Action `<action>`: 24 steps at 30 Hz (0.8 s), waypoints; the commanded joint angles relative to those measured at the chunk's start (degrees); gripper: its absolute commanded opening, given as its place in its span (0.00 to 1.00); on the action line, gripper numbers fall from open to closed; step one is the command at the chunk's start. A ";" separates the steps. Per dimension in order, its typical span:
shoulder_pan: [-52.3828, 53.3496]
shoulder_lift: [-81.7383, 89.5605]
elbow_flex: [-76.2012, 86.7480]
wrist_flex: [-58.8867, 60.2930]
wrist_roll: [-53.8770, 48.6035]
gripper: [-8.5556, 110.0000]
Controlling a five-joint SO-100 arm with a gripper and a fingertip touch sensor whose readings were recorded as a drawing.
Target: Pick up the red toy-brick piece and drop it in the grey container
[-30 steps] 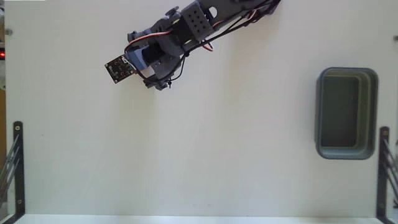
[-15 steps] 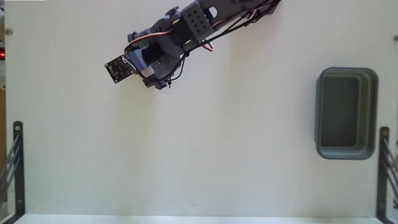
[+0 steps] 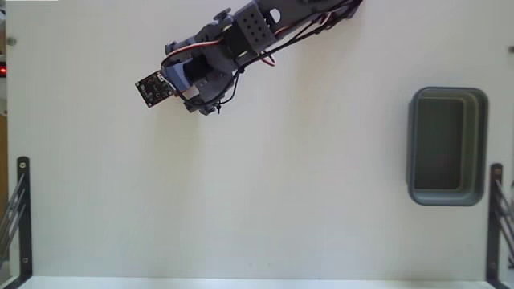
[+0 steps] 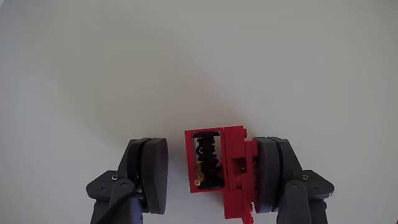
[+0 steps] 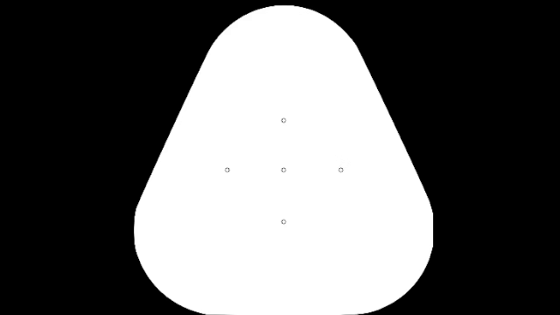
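1. Between the two dark grey gripper fingers in the wrist view sits the small bright red plastic toy-brick piece [image 4: 224, 169], studs along its right side and a black ribbed part showing in its open left face.
2. Gripper [image 4: 211, 174]: fingers apart. The right finger pad [image 4: 271, 174] touches the brick's right side; the left finger pad [image 4: 153, 173] stands clear of it, with a strip of white table visible between pad and brick. Brick not clamped.
3. Whether the brick rests on the table or is lifted off it: cannot tell from the wrist view.
4. Fixed view: the dark grey arm [image 3: 241, 36] reaches in from the top edge toward the upper left of the white table [image 3: 265, 185]; a small black circuit board [image 3: 152, 88] sits at its tip. The brick is hidden beneath the arm in this view.
5. Dark grey rectangular plastic container with rounded corners and a thick rim [image 3: 414, 148] lies at the right edge of the fixed view, well apart from the arm. Its inside looks empty.
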 commanded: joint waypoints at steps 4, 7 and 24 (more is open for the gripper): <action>1.18 0.73 0.57 -0.55 0.09 0.73; 1.18 0.73 0.57 -0.55 0.09 0.72; 1.18 0.73 0.57 -0.55 0.09 0.68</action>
